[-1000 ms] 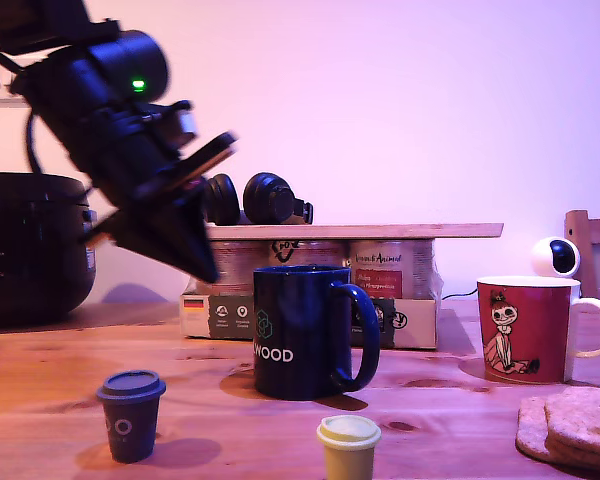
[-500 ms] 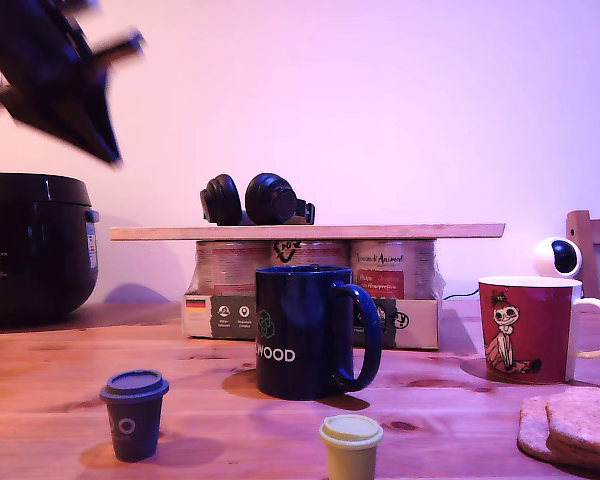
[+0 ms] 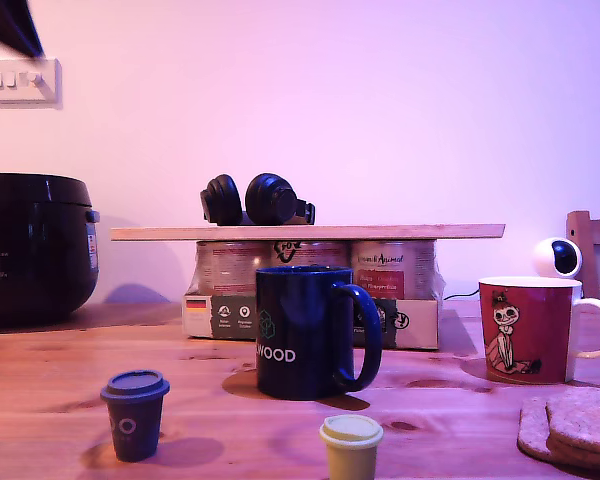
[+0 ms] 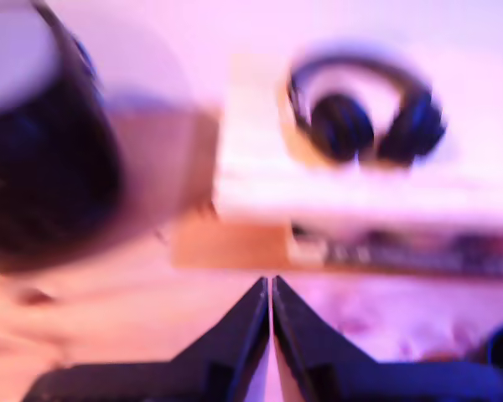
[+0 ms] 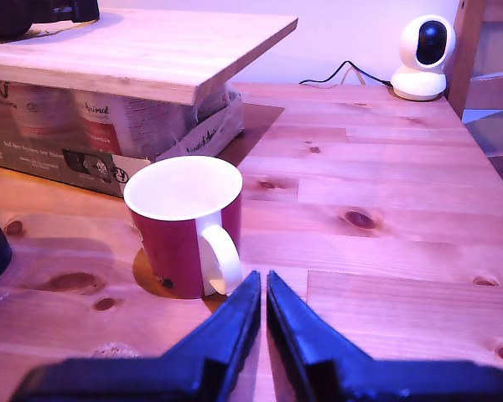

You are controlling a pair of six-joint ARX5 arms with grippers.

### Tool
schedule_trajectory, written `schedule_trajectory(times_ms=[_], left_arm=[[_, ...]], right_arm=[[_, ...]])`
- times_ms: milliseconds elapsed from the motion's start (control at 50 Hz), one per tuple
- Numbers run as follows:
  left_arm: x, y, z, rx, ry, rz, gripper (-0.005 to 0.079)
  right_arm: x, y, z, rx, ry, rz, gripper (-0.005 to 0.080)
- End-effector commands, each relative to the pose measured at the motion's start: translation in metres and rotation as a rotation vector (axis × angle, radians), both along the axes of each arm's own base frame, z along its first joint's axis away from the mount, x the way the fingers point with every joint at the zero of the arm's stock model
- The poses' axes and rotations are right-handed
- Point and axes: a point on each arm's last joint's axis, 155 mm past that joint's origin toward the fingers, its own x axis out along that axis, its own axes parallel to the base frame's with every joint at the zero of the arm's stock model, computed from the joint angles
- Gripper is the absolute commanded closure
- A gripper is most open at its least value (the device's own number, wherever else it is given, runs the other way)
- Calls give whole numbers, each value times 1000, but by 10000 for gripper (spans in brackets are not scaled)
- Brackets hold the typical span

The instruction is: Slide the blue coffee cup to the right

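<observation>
Navy and glossy, the blue coffee cup (image 3: 305, 332) sits upright on the wooden table (image 3: 460, 410) at the middle of the exterior view, its loop handle pointing to 3 o'clock and its white "WOOD" lettering facing the camera. You can see nothing touching it. From the cup, the red mug (image 3: 528, 328) with its cartoon figure stands well apart at 3 o'clock, the small dark lidded cup (image 3: 133, 414) sits at about 8 o'clock, and the small yellow lidded cup (image 3: 351, 446) at about 5 o'clock. Behind the cup, at 12 o'clock, a board (image 3: 307, 232) rests on a tray of cans (image 3: 310, 295), with black headphones (image 3: 257, 200) on top. A black cooker (image 3: 32, 248) stands at the exterior view's left. My first gripper (image 4: 271, 289) hangs high above the table with its fingers pressed together on nothing; its wrist view is blurred, showing the headphones and cooker below. My second gripper (image 5: 263, 283) also has its fingers closed and empty, pointing at the red mug just ahead of its tips. A small white camera (image 5: 424, 57) sits beyond.
</observation>
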Motion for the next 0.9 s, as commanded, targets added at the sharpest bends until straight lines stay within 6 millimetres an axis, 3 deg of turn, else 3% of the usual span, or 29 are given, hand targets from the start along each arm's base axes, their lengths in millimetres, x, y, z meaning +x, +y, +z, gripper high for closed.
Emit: schedule_trajectory(times_ms=[0,120,400,880], left_arm=[[-4,3,9,1,-48,8,763],[-16,9,11,-12,-118,18,763],[-49,22,-15,-31,-209,41,763],[-83,34,-12,-60,-396,71,763]], right_arm=[[-1,1,2,0,-3,3,764],[-1,1,2,0,-3,3,764],[-1,1,2,0,-3,3,764],[-1,1,2,0,-3,3,764]])
